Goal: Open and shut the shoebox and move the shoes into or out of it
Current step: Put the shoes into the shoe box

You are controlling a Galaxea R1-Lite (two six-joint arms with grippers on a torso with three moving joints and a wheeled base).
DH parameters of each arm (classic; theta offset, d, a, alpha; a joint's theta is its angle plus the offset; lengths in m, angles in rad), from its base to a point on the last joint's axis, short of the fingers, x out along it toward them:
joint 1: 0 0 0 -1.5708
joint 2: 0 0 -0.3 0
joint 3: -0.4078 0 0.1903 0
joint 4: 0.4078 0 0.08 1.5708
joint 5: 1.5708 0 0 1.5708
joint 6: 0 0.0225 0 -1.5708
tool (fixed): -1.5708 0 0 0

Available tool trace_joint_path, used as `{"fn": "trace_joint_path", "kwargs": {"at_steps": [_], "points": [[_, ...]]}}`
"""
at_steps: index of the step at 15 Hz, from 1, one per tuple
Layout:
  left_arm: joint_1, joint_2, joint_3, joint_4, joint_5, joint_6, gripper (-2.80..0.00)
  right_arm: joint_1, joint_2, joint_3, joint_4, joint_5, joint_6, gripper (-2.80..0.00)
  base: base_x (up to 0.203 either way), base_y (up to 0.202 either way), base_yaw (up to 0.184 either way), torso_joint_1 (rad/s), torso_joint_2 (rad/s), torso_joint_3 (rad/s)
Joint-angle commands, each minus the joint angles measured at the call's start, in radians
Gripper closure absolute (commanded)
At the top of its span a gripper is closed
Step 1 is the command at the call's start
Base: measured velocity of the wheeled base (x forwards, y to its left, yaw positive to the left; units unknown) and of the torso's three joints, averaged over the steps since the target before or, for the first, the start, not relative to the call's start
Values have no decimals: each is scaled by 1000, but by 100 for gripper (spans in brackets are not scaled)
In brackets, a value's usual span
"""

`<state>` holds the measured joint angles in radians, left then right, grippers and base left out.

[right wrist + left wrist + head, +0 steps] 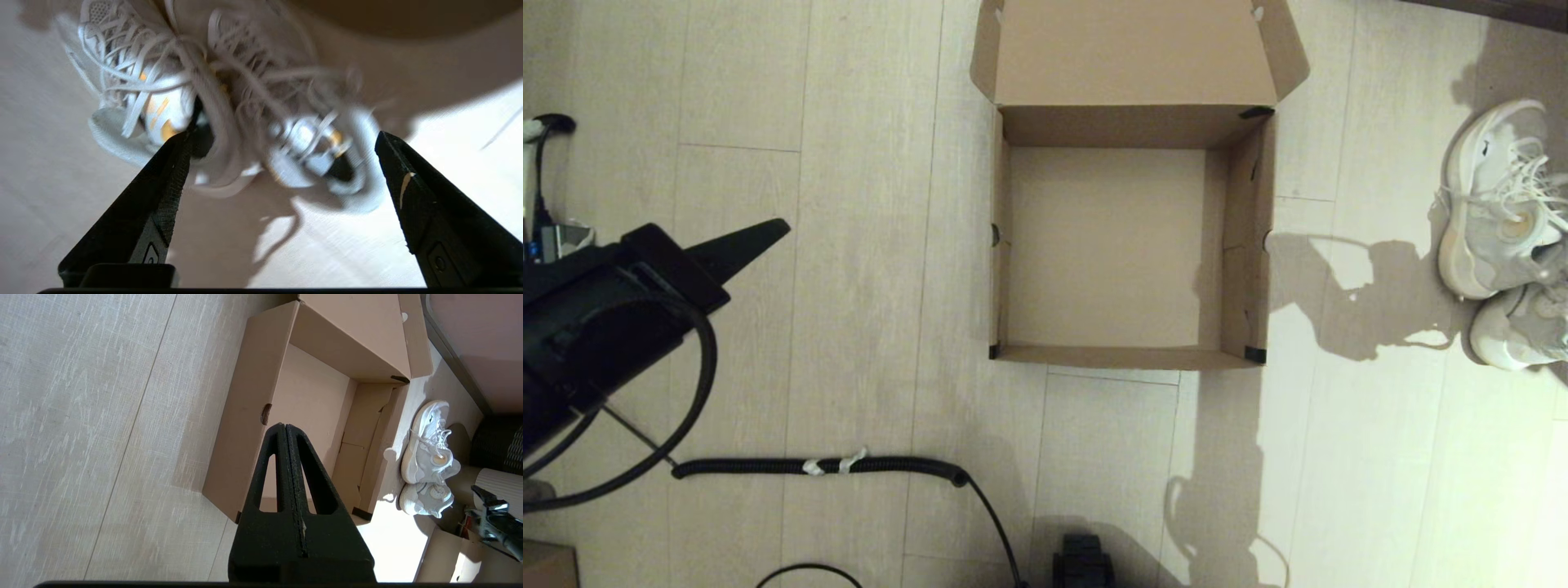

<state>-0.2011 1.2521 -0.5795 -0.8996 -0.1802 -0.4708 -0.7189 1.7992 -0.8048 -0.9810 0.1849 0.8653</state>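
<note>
The open shoebox (1127,245) sits empty mid-floor, lid flap back. Both white sneakers (1499,237) lie side by side near the floor's right edge. The right gripper (282,139) hangs over them, jaws spread wide; the left gripper (768,233) waits left of the box, jaws pressed together.

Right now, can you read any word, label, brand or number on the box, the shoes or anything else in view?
None can be read.
shoebox: plain brown cardboard, no print visible; black tape at the corners only.
shoes: white, with a small dark mark on the side, too small to read; in the right wrist view they are blurred.
right pincer: a small embossed mark on each finger, not legible.
</note>
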Motion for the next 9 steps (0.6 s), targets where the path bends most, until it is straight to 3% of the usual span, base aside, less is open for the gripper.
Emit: {"fn": "trace_joint_path", "kwargs": {"at_steps": [1, 7, 9], "points": [[0, 1, 8, -5, -1, 7, 0, 13, 60, -10, -12, 22, 78, -280, 0, 0, 0, 0, 0, 0], [0, -1, 31, -5, 1, 24, 0, 83, 228, -126, -75, 19, 71, -280, 0, 0, 0, 0, 0, 0], [0, -14, 49, -5, -1, 24, 0, 109, 302, -212, -76, 11, 21, -280, 0, 0, 0, 0, 0, 0]]}}
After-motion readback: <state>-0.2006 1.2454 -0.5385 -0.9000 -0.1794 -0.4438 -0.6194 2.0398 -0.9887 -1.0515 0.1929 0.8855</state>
